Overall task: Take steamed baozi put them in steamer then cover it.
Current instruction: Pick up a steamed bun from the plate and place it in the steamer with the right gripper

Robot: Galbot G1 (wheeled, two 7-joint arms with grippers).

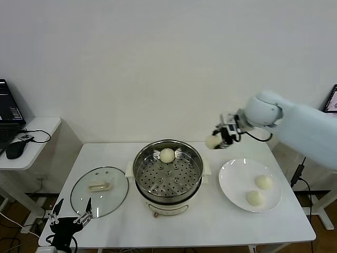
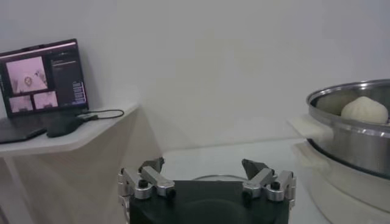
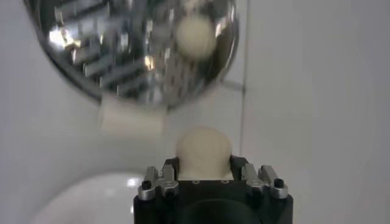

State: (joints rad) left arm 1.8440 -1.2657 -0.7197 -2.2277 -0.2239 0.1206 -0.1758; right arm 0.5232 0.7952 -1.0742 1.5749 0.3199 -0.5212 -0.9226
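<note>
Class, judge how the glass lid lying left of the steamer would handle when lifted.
The cover looks rigid and probably breakable, being clear glass. Its smooth dome seems slippery, so the central handle is the likelier grip. Lying flat, it shouldn't roll.

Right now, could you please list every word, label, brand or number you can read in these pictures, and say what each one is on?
None can be read.
Laptop screen: shows image panels and a menu with lines of text, too small and blurred to read.
Steamer, cover, plate, right tool and left tool: no lettering can be seen.
</note>
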